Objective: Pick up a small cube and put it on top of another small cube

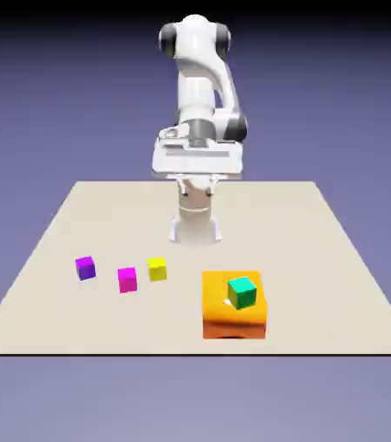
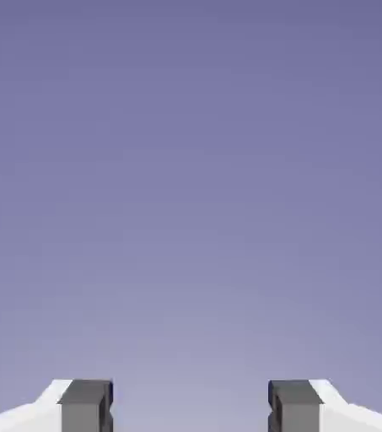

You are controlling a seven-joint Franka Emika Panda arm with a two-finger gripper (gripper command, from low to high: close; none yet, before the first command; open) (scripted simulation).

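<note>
Gripper (image 2: 191, 409) raised, jaws wide apart and empty; green cube (image 1: 242, 293) sits atop orange cube (image 1: 234, 315).

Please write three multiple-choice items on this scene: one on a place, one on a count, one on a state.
1. Where is the green cube?
A. on the orange block
B. beside the purple cube
C. between the fingers

2. How many small cubes lie directly on the table?
A. one
B. three
C. five

3. How is the gripper?
A. shut on a cube
B. open, empty
C. out of view

A: green sits atop orange. B: purple, magenta cube, yellow cube. B: only backdrop shows between the fingers.
</note>
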